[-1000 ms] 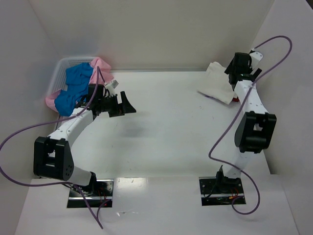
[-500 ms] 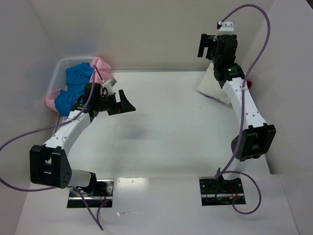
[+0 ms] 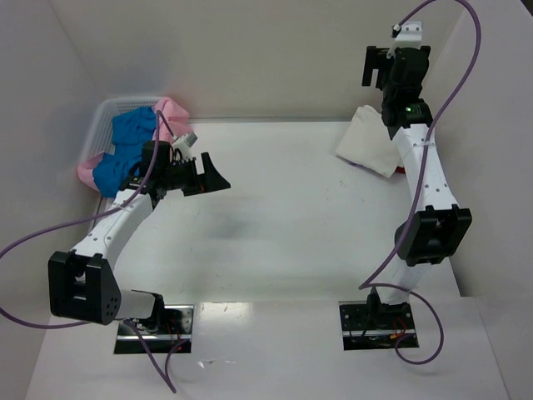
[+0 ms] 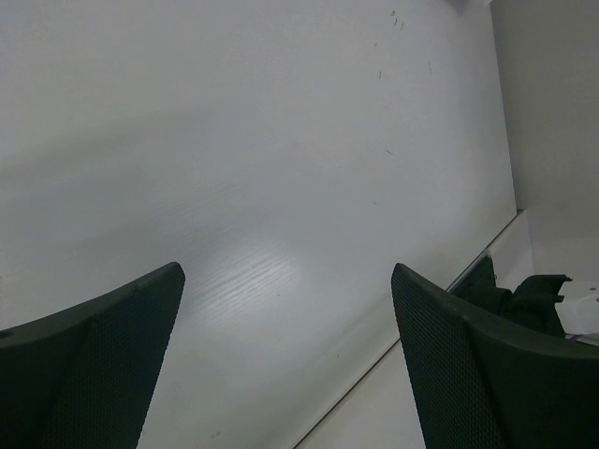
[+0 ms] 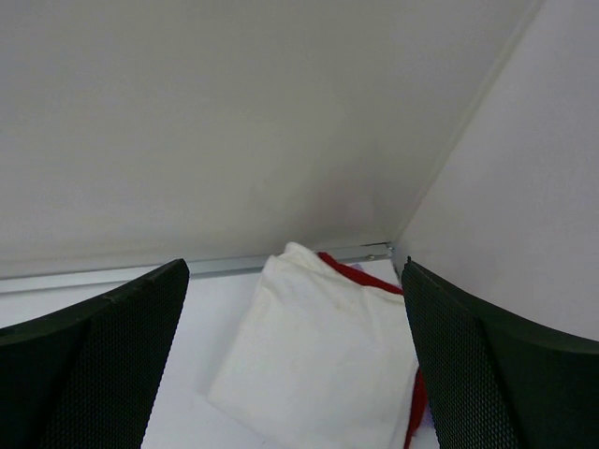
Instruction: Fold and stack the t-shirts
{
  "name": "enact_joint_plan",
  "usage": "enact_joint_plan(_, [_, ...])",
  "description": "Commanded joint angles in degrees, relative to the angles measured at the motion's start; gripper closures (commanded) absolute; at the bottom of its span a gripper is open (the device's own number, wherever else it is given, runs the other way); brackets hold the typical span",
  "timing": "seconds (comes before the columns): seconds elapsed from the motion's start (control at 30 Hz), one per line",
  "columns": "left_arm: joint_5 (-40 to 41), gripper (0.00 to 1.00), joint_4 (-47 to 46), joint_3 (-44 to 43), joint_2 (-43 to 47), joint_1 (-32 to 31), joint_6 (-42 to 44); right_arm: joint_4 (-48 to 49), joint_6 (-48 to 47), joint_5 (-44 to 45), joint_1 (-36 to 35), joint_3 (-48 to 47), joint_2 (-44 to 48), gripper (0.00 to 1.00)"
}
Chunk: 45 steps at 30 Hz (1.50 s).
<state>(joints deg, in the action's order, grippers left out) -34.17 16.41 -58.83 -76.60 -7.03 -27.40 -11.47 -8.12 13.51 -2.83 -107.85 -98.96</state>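
A folded cream-white t-shirt (image 3: 371, 142) lies in the back right corner on top of a red t-shirt (image 5: 360, 274), of which only the edge shows. My right gripper (image 3: 376, 68) hangs high above this stack, open and empty; the cream-white t-shirt (image 5: 318, 365) shows between its fingers. Blue t-shirts (image 3: 129, 148) and a pink t-shirt (image 3: 173, 111) are bunched in the basket at the back left. My left gripper (image 3: 218, 173) hovers just right of the basket, open and empty, with bare table (image 4: 281, 187) in its view.
The white mesh basket (image 3: 98, 127) stands against the left wall at the back. Walls close the table in at the back and on both sides. Purple cables loop off both arms. The right arm's base (image 4: 524, 295) shows in the left wrist view.
My right arm has risen from the cream-white t-shirt and now stands high over the back right corner. The left arm has hardly moved. Both grippers stayed open.
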Motion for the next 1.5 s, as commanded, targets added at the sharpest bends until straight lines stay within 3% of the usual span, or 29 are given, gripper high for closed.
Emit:
enact_joint_plan(0.0, [-0.54, 0.01, -0.24, -1.41, 1.13, 0.35, -0.63, 4.43, -2.33, 4.85, 0.66, 0.36, 2.42, 0.00])
enact_joint_plan(0.33, [-0.54, 0.01, 0.29, -1.82, 0.66, 0.35, -0.63, 6.47, 1.88, -1.05, 2.57, 4.49, 7.73, 0.00])
enact_joint_plan(0.47, [-0.02, 0.01, 0.17, -1.29, 0.66, 0.35, -0.73, 3.98, 4.73, -7.71, 2.57, 7.62, 12.19, 0.00])
enact_joint_plan(0.63, [-0.02, 0.01, -0.32, -1.29, 0.66, 0.35, -1.16, -9.70, 9.40, -4.02, 2.57, 3.55, 12.88, 0.00])
enact_joint_plan(0.8, [3.27, 0.01, 1.36, -3.13, 3.00, -0.27, -0.38, -2.69, 18.56, -0.51, 4.05, 19.99, 23.94, 0.00])
enact_joint_plan(1.13, [12.46, 0.00, 4.07, -13.03, 8.21, -0.27, 3.31, -5.78, 21.45, -5.07, 4.06, 31.98, 31.36, 0.00])
enact_joint_plan(1.47, [23.46, 0.00, 10.63, -18.95, 10.67, -0.27, 6.81, -5.17, 32.27, -11.62, 4.06, 41.32, 35.13, 0.00])
